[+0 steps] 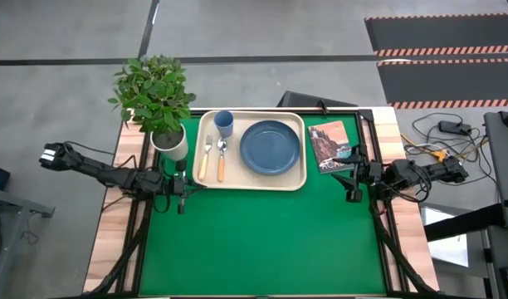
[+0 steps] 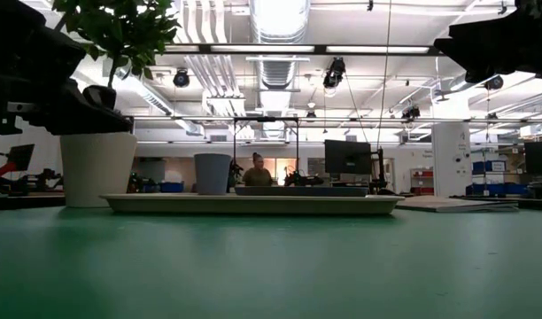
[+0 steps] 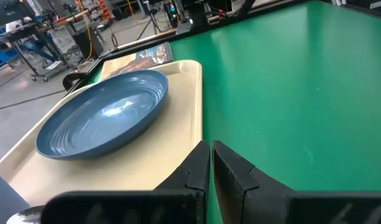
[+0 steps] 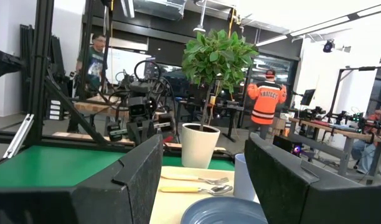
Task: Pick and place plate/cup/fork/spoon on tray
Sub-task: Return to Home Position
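Green felt tabletop [image 1: 254,241] stretches bare between my two arms. My left gripper [image 1: 181,202] hangs just off the near-left corner of the large cream-beige rectangular tray [image 1: 251,184], its dark fingers [image 3: 240,177] pressed together with only a sliver between them and nothing held. My right gripper [image 1: 351,193] waits at the table's right edge, beside the small picture-covered booklet [image 1: 328,144], with its fingers [image 4: 144,180] half open and empty.

The tableware sits on that tray, whose long axis runs left to right across the far half of the table. At its right end lies the round dark slate-blue dinner plate [image 1: 270,147]. At its far-left corner stands the small blue cylindrical cup [image 1: 223,123], upright. Near the left end lie the pale-handled metal fork [image 1: 206,156] and the orange-handled silver spoon [image 1: 222,159], side by side and close together, both with handles pointing toward the near edge and heads toward the cup. A white pot with a leafy green plant [image 1: 169,143] stands just off the tray's left side.
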